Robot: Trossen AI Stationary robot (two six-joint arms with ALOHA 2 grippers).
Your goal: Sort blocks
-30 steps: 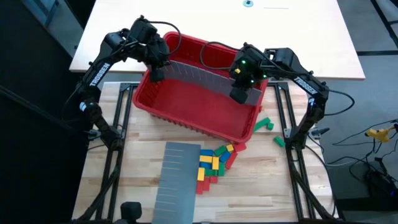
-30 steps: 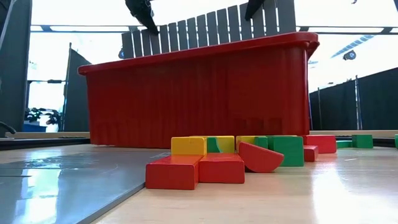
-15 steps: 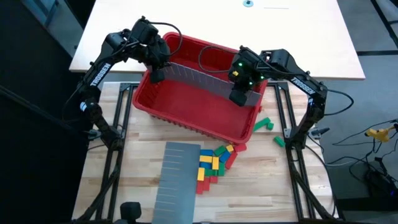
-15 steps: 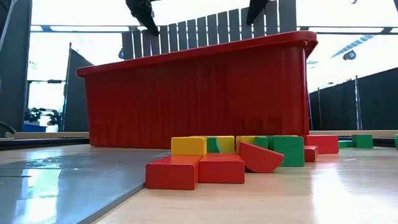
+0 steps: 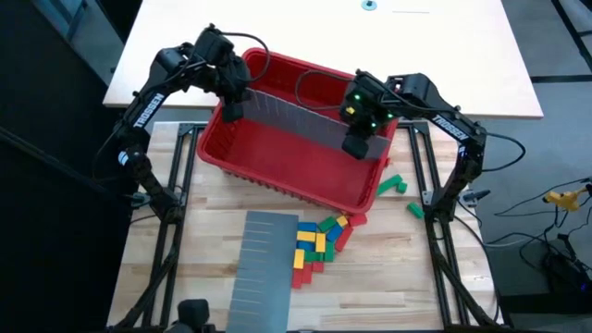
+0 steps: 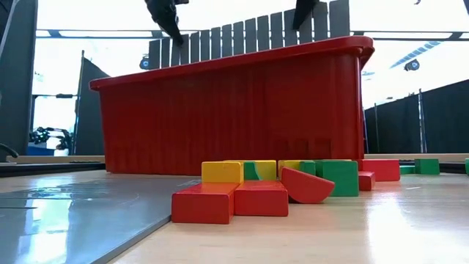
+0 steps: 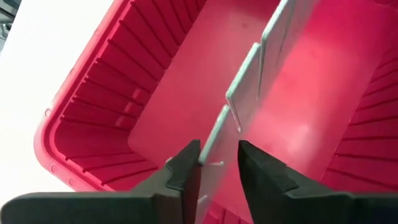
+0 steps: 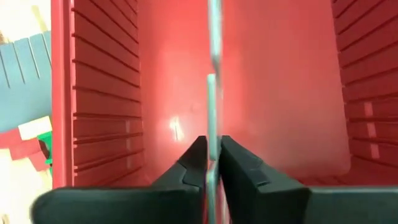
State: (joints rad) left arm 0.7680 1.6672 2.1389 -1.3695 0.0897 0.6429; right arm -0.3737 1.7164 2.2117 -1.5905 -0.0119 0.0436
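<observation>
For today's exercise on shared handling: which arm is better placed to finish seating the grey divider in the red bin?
The right arm. The right gripper pinches one end of the slotted panel over the bin, while the left gripper is open around the other.

Wooden table (image 5: 213, 194) bears bin (image 5: 277, 166), panel (image 5: 264, 268), blocks (image 5: 319, 242).

The wooden table (image 5: 518, 268) spreads out below both grippers, pale planks with black rails (image 5: 166, 250) running along its sides. Beyond the left gripper (image 5: 231, 109) and the right gripper (image 5: 356, 143) lies a white tabletop (image 5: 324, 37). Out past the left gripper the floor (image 5: 46, 185) is dark; out past the right gripper it is grey (image 5: 555, 120), with cables (image 5: 546, 242) trailing over it. In the low view, bright window light (image 6: 73, 51) glows behind the grippers, flanked by dark partitions on one side (image 6: 18, 73) and the other (image 6: 440, 110).
</observation>
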